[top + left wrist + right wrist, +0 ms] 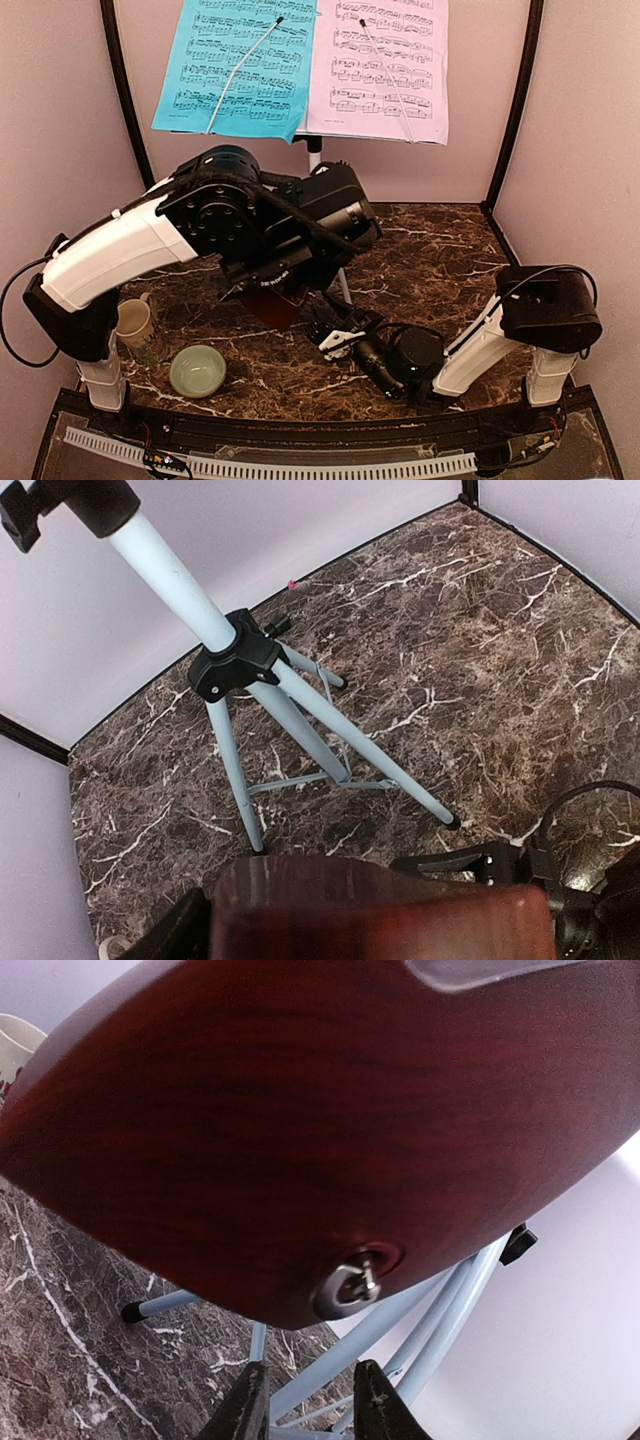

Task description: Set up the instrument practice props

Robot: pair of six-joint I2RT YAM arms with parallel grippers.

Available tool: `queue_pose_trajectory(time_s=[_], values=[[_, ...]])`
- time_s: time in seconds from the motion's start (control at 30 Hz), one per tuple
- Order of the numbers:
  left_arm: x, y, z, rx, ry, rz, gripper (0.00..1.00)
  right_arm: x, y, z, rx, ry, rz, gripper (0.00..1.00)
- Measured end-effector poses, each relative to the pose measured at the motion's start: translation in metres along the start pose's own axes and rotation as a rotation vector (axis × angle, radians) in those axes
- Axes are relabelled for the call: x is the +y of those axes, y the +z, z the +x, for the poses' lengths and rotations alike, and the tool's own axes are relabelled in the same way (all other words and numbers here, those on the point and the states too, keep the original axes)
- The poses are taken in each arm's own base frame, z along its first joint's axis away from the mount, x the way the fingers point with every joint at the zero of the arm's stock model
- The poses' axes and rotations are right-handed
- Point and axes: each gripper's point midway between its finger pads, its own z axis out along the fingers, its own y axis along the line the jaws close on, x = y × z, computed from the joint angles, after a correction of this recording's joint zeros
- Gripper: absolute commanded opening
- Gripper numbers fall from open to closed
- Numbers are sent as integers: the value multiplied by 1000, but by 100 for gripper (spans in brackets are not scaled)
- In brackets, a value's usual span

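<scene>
The music stand (pixel 314 152) rises at the back of the table. Its three pale legs (pixel 300 720) spread on the marble. A blue page (pixel 240 65) and a pink page (pixel 385 65) rest side by side on its desk under wire holders. My left gripper (pixel 272 292) is shut on the dark-red metronome (pixel 380 910) and holds it above the table in front of the stand. From the right, my right gripper (pixel 308 1405) points up at the metronome's side, just below its silver winding key (pixel 355 1285). Its jaws are open with nothing between them.
A beige mug (pixel 135 322) and a pale green bowl (pixel 197 370) stand at the near left, under the left arm. The mug's rim (pixel 15 1040) also shows at the left edge of the right wrist view. Pale walls close in the marble table (pixel 440 260) on three sides.
</scene>
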Motion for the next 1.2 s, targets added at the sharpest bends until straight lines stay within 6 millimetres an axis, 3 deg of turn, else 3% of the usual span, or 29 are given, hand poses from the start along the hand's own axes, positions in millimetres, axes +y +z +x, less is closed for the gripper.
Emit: queue_pose_trajectory(time_s=[0.4, 0.67, 1.2], values=[[4, 22, 23, 70, 20, -56, 0, 3, 1, -6, -33, 48, -21, 32], [20, 18, 18, 62, -26, -62, 1, 9, 9, -14, -56, 83, -25, 32], [30, 21, 17, 69, -41, -82, 1, 22, 32, -16, -43, 63, 15, 20]])
